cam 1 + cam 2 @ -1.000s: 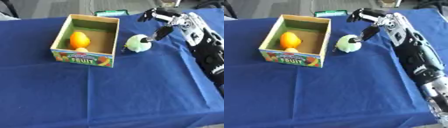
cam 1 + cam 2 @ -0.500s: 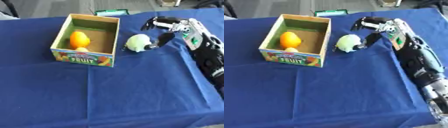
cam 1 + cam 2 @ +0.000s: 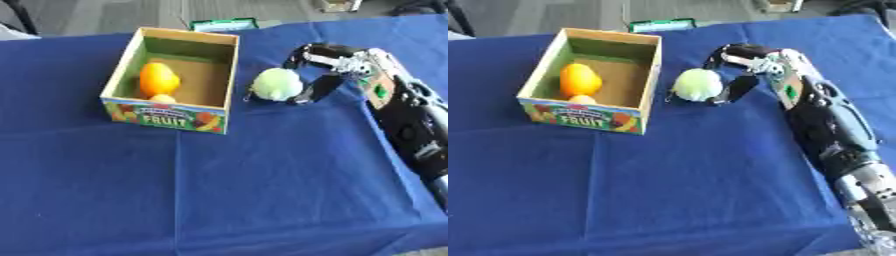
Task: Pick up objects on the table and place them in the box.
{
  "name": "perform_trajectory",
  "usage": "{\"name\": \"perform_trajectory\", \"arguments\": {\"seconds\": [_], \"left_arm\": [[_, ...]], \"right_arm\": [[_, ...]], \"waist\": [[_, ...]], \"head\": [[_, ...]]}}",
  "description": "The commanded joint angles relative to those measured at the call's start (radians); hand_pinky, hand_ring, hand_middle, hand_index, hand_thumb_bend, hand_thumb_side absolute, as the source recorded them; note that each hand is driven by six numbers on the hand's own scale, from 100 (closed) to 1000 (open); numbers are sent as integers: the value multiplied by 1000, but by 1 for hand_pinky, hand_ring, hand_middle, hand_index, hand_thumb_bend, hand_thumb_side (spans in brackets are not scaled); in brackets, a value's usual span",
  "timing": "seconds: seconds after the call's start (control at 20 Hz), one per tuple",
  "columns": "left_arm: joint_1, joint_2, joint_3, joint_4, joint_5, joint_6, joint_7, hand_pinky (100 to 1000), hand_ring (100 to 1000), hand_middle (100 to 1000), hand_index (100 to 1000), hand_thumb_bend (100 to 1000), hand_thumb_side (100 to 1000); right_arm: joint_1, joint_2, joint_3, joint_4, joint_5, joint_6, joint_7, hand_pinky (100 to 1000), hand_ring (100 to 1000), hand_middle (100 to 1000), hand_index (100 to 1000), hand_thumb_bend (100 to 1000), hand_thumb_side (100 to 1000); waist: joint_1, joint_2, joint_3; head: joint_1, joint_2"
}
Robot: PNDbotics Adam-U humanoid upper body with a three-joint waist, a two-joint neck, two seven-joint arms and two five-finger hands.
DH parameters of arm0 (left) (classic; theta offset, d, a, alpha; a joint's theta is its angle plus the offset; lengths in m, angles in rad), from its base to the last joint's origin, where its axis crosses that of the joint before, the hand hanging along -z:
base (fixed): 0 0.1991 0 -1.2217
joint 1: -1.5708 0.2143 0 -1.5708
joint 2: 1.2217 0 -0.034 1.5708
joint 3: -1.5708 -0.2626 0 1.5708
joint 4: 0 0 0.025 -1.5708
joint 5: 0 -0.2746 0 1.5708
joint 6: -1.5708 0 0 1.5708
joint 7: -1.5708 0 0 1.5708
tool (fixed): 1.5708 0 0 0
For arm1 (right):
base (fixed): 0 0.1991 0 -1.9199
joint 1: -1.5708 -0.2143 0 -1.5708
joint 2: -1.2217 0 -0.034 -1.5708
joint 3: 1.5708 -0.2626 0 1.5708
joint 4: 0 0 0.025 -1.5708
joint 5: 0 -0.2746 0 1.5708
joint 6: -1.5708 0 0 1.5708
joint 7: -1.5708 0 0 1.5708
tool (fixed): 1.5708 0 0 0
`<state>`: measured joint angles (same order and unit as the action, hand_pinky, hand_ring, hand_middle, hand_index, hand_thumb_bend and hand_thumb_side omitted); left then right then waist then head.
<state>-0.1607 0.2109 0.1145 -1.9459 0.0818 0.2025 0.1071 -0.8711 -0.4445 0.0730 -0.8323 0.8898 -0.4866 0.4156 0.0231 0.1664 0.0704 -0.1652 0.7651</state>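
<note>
Left eye view: pale green round object.

A table covered with a blue cloth carried everything. A cardboard fruit box stood on the cloth, open at the top, its printed front reading "FRUIT". Just right of the box, a pale green round object lay on the cloth, close to the box's right wall but apart from it. Behind the box, near the table's far edge, lay a flat green and white item; what it was could not be made out. To the right of the box, beyond the green object, the robot's right forearm lay along the cloth.
</note>
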Motion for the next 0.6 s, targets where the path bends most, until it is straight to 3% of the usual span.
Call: {"name": "perform_trajectory", "arguments": {"seconds": [0.05, 0.25, 0.45, 0.5, 0.55, 0.6], "left_arm": [[-10, 19, 7, -15, 4, 0, 2, 735, 520, 591, 668, 100, 659], [-11, 17, 7, -15, 4, 0, 0, 735, 521, 591, 668, 100, 659], [-11, 17, 7, -14, 5, 0, 0, 736, 522, 591, 669, 100, 660], [-11, 17, 7, -14, 5, 0, 0, 736, 522, 591, 669, 100, 660], [-11, 17, 7, -14, 5, 0, 0, 736, 522, 591, 669, 100, 660], [-11, 17, 7, -14, 6, 0, 0, 736, 523, 591, 669, 100, 660]], "right_arm": [[-18, 0, -12, 1, 35, 22, -50, 773, 768, 709, 802, 542, 447], [-22, 21, -12, 10, 82, 46, -120, 760, 751, 685, 782, 526, 430], [-24, 34, -17, 17, 110, 71, -195, 736, 707, 610, 720, 477, 316], [-24, 36, -18, 18, 113, 76, -213, 725, 684, 566, 676, 408, 179], [-25, 37, -19, 18, 113, 82, -232, 720, 673, 543, 653, 343, 125], [-25, 38, -20, 17, 111, 87, -250, 710, 649, 497, 599, 197, 100]], "waist": [[2, -12, 0], [4, -11, 1], [7, -10, 2], [7, -9, 2], [7, -9, 1], [7, -9, 1]], "head": [[-2, 5], [-4, 5], [-6, 5], [-6, 5], [-5, 5], [-5, 5]]}}
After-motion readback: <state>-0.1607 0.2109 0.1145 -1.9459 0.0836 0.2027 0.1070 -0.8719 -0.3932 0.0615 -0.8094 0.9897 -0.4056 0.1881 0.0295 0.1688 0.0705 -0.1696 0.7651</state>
